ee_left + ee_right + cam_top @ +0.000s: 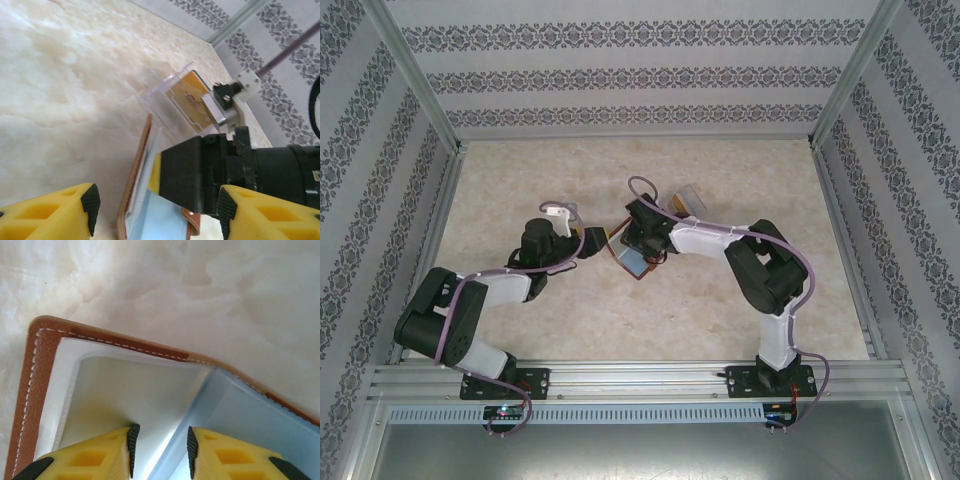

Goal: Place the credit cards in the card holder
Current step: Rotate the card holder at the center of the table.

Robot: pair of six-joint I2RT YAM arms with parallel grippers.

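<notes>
Card holder (630,264) sits mid-worktop, under the tip of the right arm. It is open in a V and lies on its cover. In the top view its brown cover runs roughly from 10 to 4 o'clock, with the blue-grey inside facing up.

The left wrist view shows the same cover (134,185) edge-on, long axis from 6 towards 12 o'clock, with a pale sheet against it; card or lining cannot be told. Left fingers (60,210) are spread wide and hold nothing.

The right wrist view gives the inside (42,370): stitched brown corner at 10 o'clock, pale pocket below, blue-grey panel towards 4 o'clock. Right fingers (95,457) stand slightly parted astride the panel's edge, with a gap on both sides.

Clear plastic box (165,100) lies at 1 o'clock from the holder, well apart. The left wrist view shows an orange credit card (192,97) inside it; from above the box is only a small pale block.

Worktop (520,180) is cream, marbled and matte. The walls (620,75) are papered in grey floral bands, and aluminium posts (415,70) frame the corners.
</notes>
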